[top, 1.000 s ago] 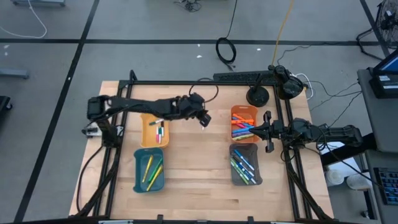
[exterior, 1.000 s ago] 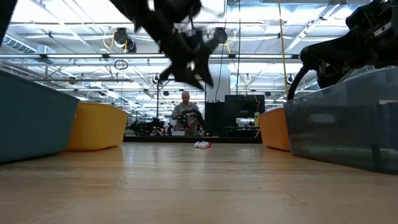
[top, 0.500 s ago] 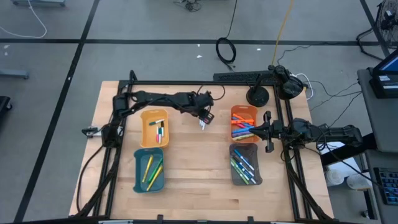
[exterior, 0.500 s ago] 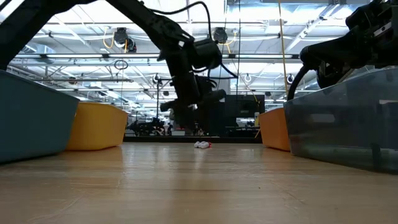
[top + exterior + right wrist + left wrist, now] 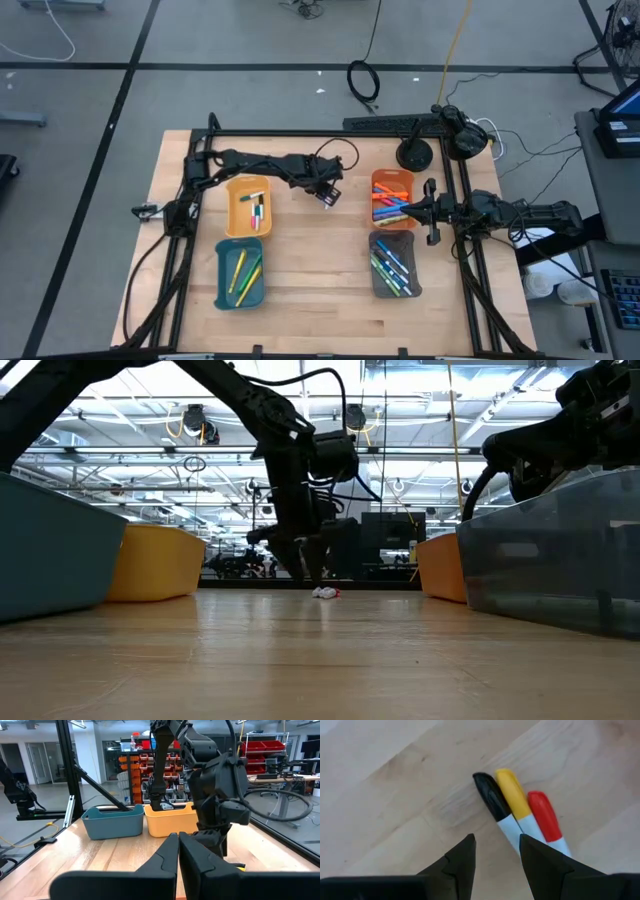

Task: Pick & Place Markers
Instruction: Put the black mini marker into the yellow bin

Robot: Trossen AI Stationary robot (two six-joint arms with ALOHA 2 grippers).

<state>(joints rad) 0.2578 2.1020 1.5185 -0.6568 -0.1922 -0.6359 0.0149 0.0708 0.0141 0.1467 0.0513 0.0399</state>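
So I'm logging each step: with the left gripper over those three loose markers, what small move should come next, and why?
Probably shift the left gripper sideways onto one marker before descending. Its open fingers stand beside the black-capped marker, which touches the yellow-capped marker on the table.

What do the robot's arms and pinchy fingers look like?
Both arms are dark, jointed and skinny, with black cables looping along them. The left gripper has two blunt, matte black fingers. The right gripper has the same black fingers.
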